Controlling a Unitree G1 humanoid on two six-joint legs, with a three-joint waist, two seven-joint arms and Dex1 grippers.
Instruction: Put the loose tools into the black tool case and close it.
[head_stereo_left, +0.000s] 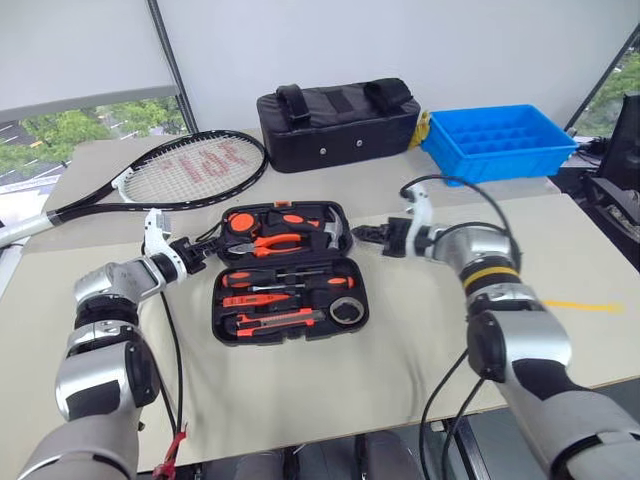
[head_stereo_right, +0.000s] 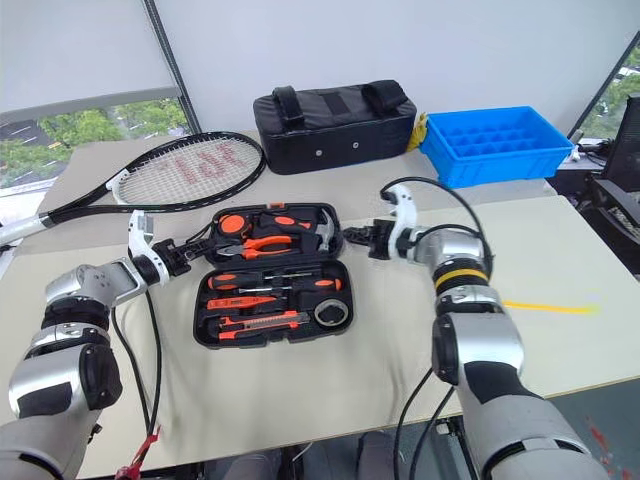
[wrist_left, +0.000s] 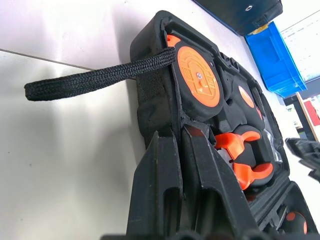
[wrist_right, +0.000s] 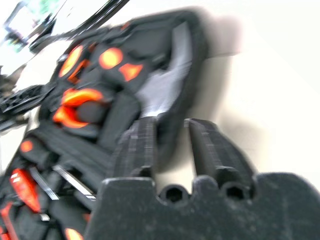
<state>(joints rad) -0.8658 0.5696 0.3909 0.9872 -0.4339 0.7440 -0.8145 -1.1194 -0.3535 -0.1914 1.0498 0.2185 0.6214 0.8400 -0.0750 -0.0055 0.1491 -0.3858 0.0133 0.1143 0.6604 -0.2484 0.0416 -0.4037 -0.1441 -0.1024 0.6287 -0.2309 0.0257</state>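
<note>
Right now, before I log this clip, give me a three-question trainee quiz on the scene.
1. True or false: the black tool case lies shut.
2. Which lies behind the case, on the robot's left? A) tennis racket B) blue tray C) black bag
3. Fill in: in its wrist view, the right tool has its fingers ____.

Key: 1 false; it lies open with tools in its slots. 2 A. 3 apart.

The black tool case looks like hard matt plastic, with a woven cloth strap. Behind it, the blue tray is smooth shiny plastic and the black bag is soft cloth. The table is matt.
</note>
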